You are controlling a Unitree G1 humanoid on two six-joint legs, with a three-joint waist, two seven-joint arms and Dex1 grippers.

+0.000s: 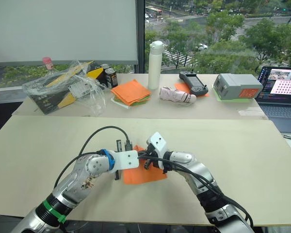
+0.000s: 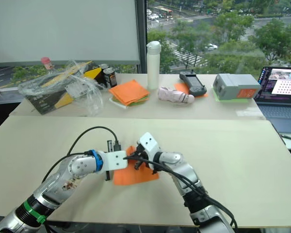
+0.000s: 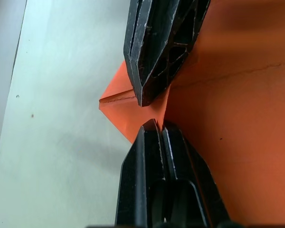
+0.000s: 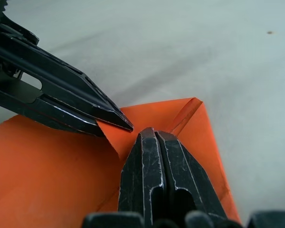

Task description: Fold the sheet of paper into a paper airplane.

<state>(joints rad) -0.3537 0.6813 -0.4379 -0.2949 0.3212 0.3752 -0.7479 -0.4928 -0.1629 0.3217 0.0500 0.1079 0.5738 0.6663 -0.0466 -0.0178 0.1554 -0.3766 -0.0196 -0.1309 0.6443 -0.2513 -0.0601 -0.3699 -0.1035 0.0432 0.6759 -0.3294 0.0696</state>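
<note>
Pale surface (image 1: 242,160) carries the paper (image 1: 148,175), which lies flat near the robot's edge, with one corner already folded. Both grippers meet at its far edge. The left gripper (image 3: 156,124) has its fingers closed together with the tips resting on the paper. The right gripper (image 4: 154,133) is also closed and presses beside the fold. I judge the paper very light, thin and easy to slide or tear, so it is best pinched at an edge or corner while the other gripper holds it down.

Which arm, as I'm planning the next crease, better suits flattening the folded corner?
Right, probably: the right end effector, shut, sits on the paper beside the folded corner; the left end effector seems pinching a raised flap.
</note>
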